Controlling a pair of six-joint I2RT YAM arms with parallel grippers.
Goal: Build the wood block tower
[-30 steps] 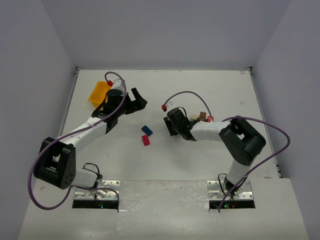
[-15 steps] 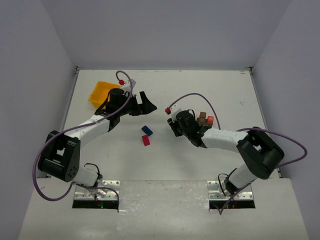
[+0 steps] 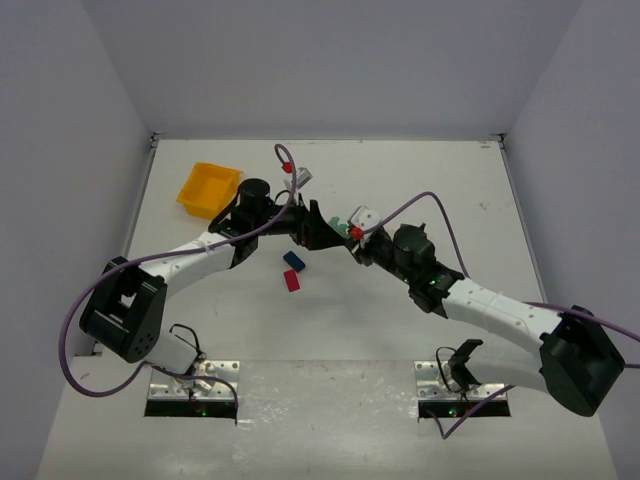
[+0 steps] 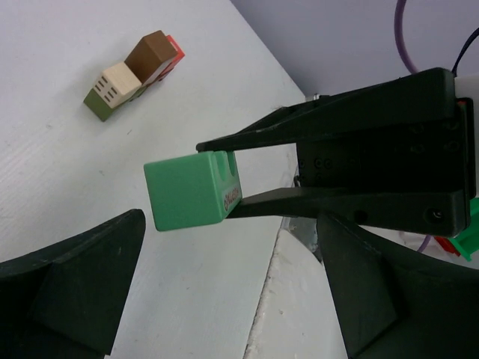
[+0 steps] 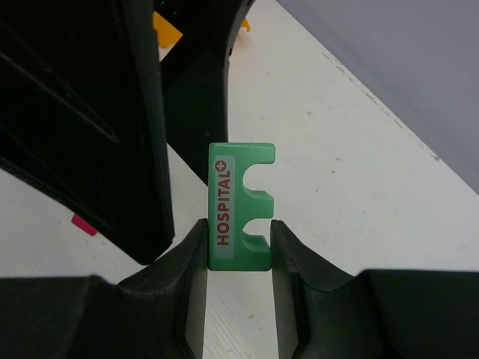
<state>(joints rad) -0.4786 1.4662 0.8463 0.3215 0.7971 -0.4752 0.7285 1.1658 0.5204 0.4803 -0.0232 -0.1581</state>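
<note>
The left arm has swung in to mid-table (image 3: 420, 180) since 1 second ago, the right one rising above the spot where it was working. Right gripper (image 5: 239, 233) pinches the green block (image 4: 188, 191) by its end, holding it in the air. Left gripper (image 3: 314, 226) is spread wide just beside that block, not touching it; I read this as a handover being set up. The block is plain green with 2 notches in 1 edge and "HOSPITAL" plus a cross printed in red. As for progress, I judge it early. A cluster (image 4: 133, 75) of 4 blocks (olive, tan, brown, red) sits together on the table; I cannot tell whether any are stacked. The blue block (image 3: 293, 260) and red block (image 3: 291, 281) lie loose near the centre, and the yellow tray (image 3: 205, 188) sits far left.
</note>
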